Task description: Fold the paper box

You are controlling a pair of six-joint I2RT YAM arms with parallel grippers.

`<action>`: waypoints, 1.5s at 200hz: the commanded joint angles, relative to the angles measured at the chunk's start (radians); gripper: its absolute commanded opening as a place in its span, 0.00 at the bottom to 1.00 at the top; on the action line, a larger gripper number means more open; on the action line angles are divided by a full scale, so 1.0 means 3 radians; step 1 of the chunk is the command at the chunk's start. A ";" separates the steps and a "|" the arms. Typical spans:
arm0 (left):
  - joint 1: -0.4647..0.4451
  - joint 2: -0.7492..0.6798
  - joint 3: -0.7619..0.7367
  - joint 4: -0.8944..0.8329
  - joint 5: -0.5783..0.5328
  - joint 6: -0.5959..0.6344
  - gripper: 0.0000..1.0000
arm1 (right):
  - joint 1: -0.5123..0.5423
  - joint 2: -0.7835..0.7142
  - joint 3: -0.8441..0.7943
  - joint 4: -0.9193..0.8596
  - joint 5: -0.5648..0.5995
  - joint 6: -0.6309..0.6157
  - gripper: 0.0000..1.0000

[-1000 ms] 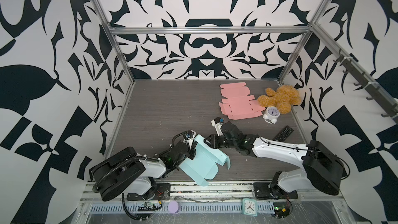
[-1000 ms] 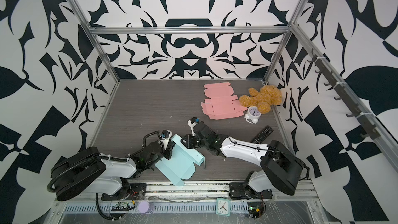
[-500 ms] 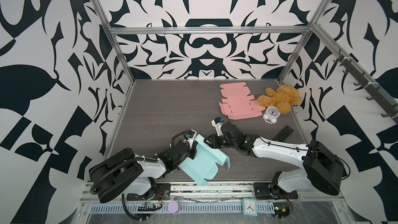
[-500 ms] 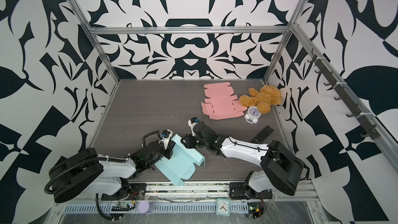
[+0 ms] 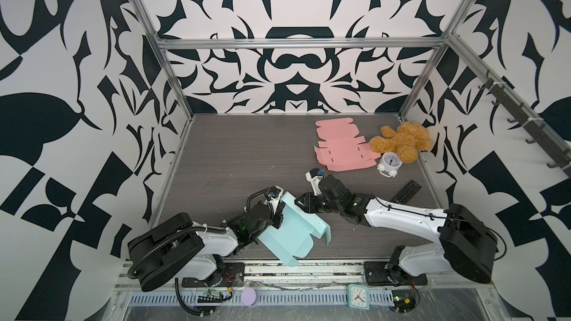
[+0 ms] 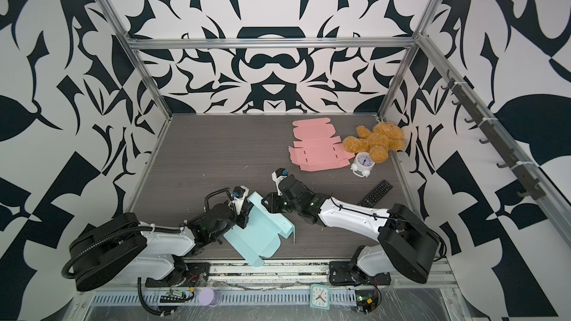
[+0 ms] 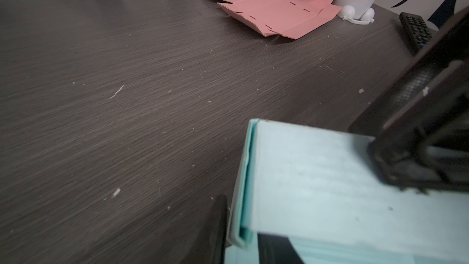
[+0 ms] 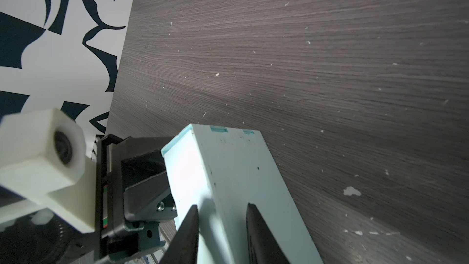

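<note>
The light blue paper box (image 5: pixel 290 236) (image 6: pixel 256 236), partly folded, lies tilted at the front of the table, with one corner over the front edge. My left gripper (image 5: pixel 279 216) (image 6: pixel 244 215) is shut on the folded wall at the box's back left corner. In the left wrist view the doubled wall (image 7: pixel 245 199) sits between the two dark fingers (image 7: pixel 218 224). My right gripper (image 5: pixel 301 206) (image 6: pixel 266 203) reaches in from the right onto the same raised wall. In the right wrist view its fingers (image 8: pixel 189 232) straddle the wall's ridge (image 8: pixel 228 173), closed on it.
A flat pink box blank (image 5: pixel 343 149) lies at the back right. Beside it are a brown teddy bear (image 5: pixel 401 140) and a white alarm clock (image 5: pixel 390 163). A black remote (image 5: pixel 406 193) lies near the right wall. On the front rail are a mint clock (image 5: pixel 358 296) and a purple disc (image 5: pixel 249 296).
</note>
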 commanded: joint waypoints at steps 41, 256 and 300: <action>-0.0015 -0.0021 0.0118 0.0111 -0.0018 -0.0007 0.15 | 0.0017 -0.0098 -0.0067 -0.0120 0.0060 -0.0011 0.33; -0.0015 -0.0857 0.0699 -0.2304 -0.0652 -0.0843 0.07 | 0.0231 -0.1109 0.0975 -0.2251 0.1519 -0.1087 0.29; -0.0015 -0.0795 0.0910 -0.2568 -0.0737 -0.0953 0.05 | 0.0450 -0.0979 0.1037 -0.2362 0.1743 -0.1124 0.12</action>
